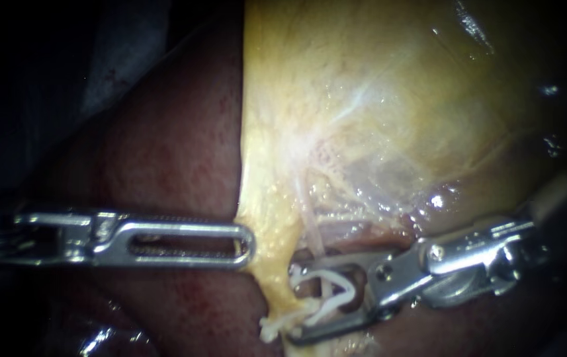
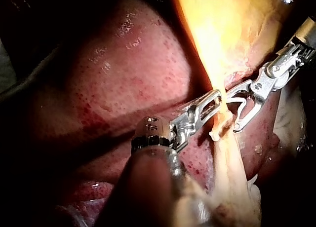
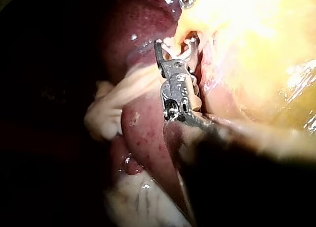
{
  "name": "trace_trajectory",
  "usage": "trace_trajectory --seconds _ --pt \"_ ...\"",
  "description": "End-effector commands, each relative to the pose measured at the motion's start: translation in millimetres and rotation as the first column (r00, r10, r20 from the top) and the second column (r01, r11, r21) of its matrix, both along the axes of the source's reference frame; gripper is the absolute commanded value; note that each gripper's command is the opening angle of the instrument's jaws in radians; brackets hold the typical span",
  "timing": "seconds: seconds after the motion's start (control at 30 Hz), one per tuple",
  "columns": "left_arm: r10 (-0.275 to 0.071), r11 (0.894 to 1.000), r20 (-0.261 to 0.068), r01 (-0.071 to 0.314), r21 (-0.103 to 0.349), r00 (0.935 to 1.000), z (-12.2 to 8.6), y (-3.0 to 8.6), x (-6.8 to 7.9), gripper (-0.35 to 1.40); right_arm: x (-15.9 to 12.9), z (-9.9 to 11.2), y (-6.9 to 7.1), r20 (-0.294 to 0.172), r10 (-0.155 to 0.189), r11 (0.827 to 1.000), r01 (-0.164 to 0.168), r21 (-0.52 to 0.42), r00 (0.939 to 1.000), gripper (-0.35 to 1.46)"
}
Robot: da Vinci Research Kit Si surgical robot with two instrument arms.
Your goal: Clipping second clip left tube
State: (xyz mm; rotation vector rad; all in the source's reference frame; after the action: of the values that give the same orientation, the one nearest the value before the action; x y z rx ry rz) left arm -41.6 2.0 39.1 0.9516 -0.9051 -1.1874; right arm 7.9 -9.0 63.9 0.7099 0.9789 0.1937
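Both left instrument [image 1: 247, 244] jaws pinch the gallbladder [image 1: 376, 99] edge, closed tight; right instrument [image 1: 293, 304] jaws, gaping, carry a clip [image 1: 329, 291]. It is still beside the tube [image 1: 311, 228].

The liver [image 1: 164, 152] carries everything I work on here: a dark red, wet mound with fine speckles. The yellow gallbladder [image 1: 389, 99] lies against it, touching it along one long edge. In my right wrist view a pale, soft strip of tissue [image 3: 106, 111] drapes over the liver's rim. Beyond the liver sits a dim grey surface [image 1: 121, 59], too dark to identify.
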Motion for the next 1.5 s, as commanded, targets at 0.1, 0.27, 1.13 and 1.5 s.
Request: trace_trajectory --seconds 0.1,0.27,1.13,1.5 --pt "0.000 1.000 0.000 0.000 0.000 1.0000 0.0 0.0 0.0 -0.23 0.7 0.0 0.0 0.002 0.003 1.000 -0.003 -0.001 1.0000 0.58" --pt "-0.001 1.000 0.000 0.001 0.000 1.0000 0.0 0.0 -0.1 -0.23 1.9 0.2 0.2 0.004 0.007 1.000 -0.007 -0.001 1.0000 0.58" --pt "-0.001 1.000 -0.001 0.001 -0.001 1.0000 0.0 -0.1 -0.2 -0.23 4.0 1.6 -1.1 0.008 -0.024 0.998 0.023 0.050 0.9997 0.44" --pt "-0.001 1.000 -0.001 0.001 -0.002 1.0000 0.1 -0.1 -0.3 -0.23 4.4 1.9 -1.1 0.009 -0.044 0.996 0.043 0.078 0.9990 0.26"
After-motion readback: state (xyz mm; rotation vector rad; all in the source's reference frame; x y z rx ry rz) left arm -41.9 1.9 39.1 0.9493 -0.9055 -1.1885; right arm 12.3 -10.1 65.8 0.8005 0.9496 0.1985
